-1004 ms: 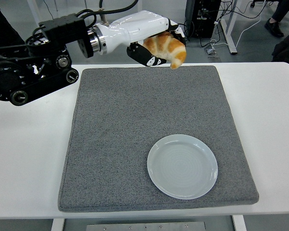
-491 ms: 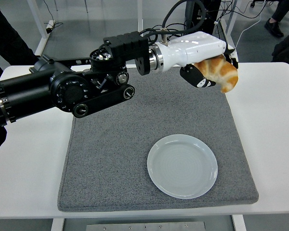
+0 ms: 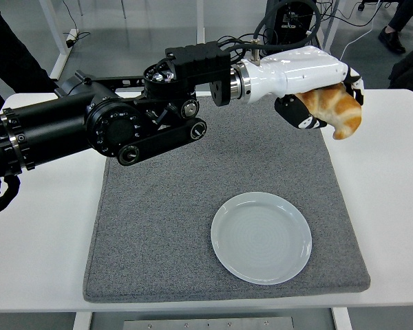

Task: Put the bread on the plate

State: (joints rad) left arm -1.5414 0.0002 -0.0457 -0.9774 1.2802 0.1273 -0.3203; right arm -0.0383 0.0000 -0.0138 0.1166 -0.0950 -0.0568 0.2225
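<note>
My left hand (image 3: pixel 315 96): I am curling my fingers (image 3: pixel 297 115) tight around the bread (image 3: pixel 332 110) and holding it up in the air.
Bread: it is hanging over the far right side of the gray mat (image 3: pixel 165 206), close to the mat's right edge, not touching anything below.
Plate (image 3: pixel 261 237): it is sitting empty on the near part of the mat, well apart from the bread.
Doing it well: I am thinking I should bring the bread toward me and a bit left until it is over the middle of the plate, then go down slowly and let go only when it is touching.
Edges: the plate is near the mat's front edge, so I should not overshoot.
Open room: nothing is standing between the bread and the plate.
White surface (image 3: pixel 392 179): it is bare beside the mat.
My right hand: I am not seeing it.
</note>
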